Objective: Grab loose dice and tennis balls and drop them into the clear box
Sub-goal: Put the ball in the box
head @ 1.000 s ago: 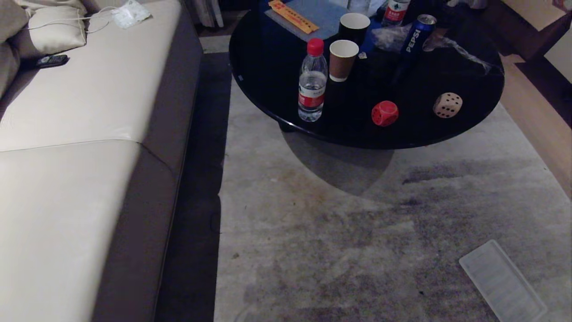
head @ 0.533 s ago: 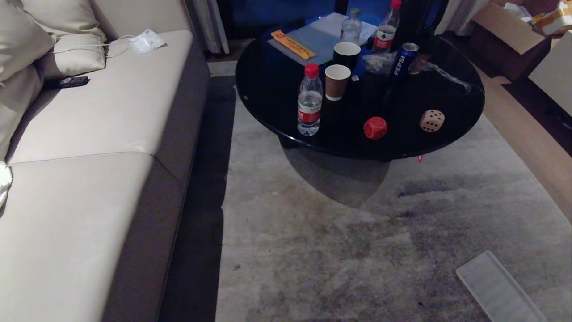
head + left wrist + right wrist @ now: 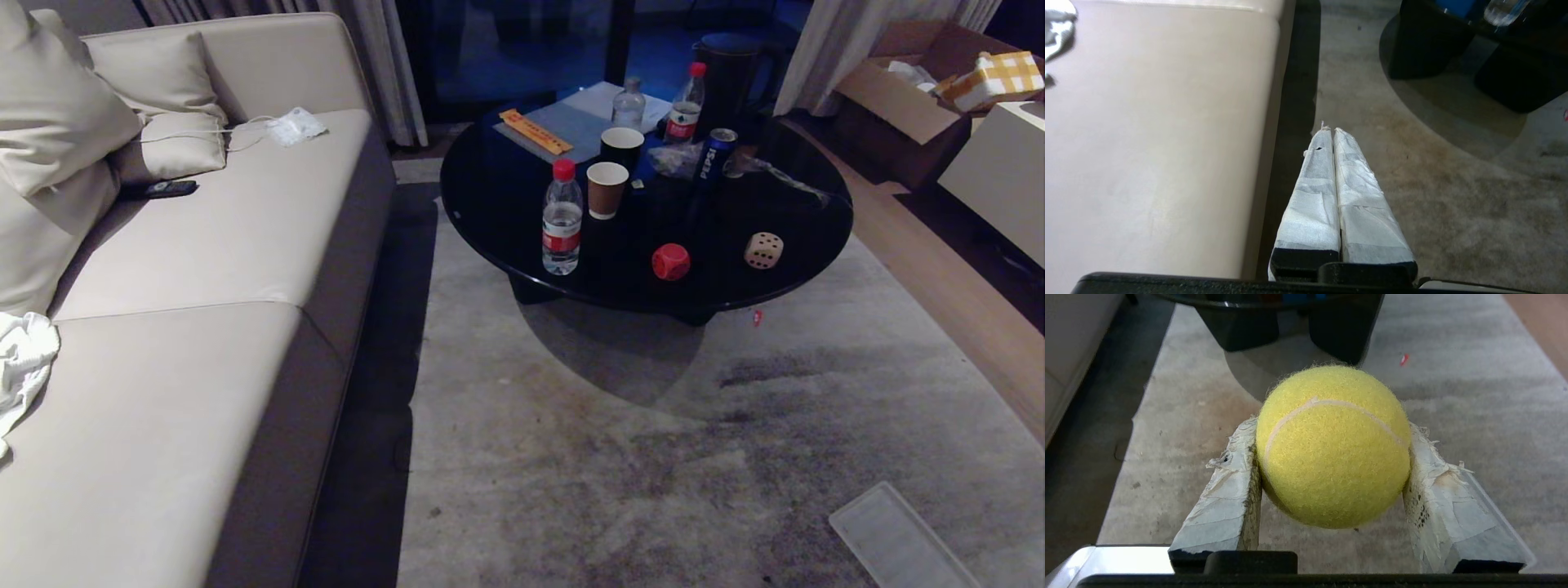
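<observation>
Tennis ball (image 3: 1333,447) in right claw (image 3: 1331,457)

On our left runs the long cream leather sofa (image 3: 204,269); ahead and to the right stands the round black glass table (image 3: 506,204) on the grey carpet (image 3: 620,457). Near the table's front edge the red rounded die (image 3: 670,261) lies left of the beige dotted die (image 3: 763,250), with the clear plastic water bottle (image 3: 562,219) further left. The translucent whitish plastic box (image 3: 894,539) lies on the carpet at our near right. The fuzzy yellow-green tennis ball (image 3: 1333,445) sits between our right gripper's (image 3: 1331,457) fingers, above the carpet.
</observation>
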